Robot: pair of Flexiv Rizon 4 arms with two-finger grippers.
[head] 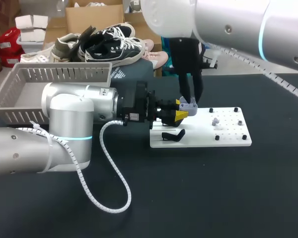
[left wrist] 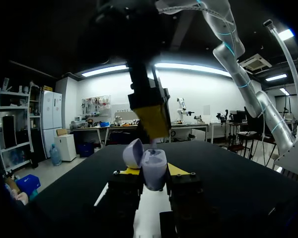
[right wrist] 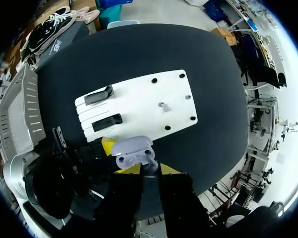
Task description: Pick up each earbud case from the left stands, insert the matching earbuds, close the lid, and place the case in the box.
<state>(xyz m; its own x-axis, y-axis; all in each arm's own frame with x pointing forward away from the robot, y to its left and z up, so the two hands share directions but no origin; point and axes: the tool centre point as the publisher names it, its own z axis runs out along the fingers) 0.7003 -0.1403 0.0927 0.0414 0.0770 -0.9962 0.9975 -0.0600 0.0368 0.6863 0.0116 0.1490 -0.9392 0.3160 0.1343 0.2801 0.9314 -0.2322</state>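
Head view: a grey basket [head: 20, 91] sits at the table's far left. In front of it the left arm [head: 69, 119] comes in from the left and lies level over the dark table [head: 198, 198]. The left gripper [head: 181, 113] is at the near-left end of a white board [head: 231, 135]. Its jaws pinch a lavender case [head: 188, 104] from both sides and hold it above the board with the lid open. The right arm [head: 238, 25] enters from the upper right. The right gripper [head: 192, 99] points straight down and meets the case from above. On the board, just beside the left gripper, lies a black stand [head: 173, 135], and further right a small pale earbud [head: 215, 121] lies among the pegs.

In the left wrist view the case [left wrist: 154, 169] sits upright between the left gripper's yellow fingertips [left wrist: 177, 168]. Its lid is tipped back to one side and the right gripper [left wrist: 152, 135] is directly over its mouth.

In the right wrist view the basket [right wrist: 15, 114] is beyond the left arm. Two stands [right wrist: 98, 95] lie side by side at one end of the board [right wrist: 139, 96], and both are bare. The earbud [right wrist: 163, 106] is nearer the other end. The open case [right wrist: 133, 151] is just ahead of the right gripper [right wrist: 150, 169]. That gripper's jaws are pressed on something.
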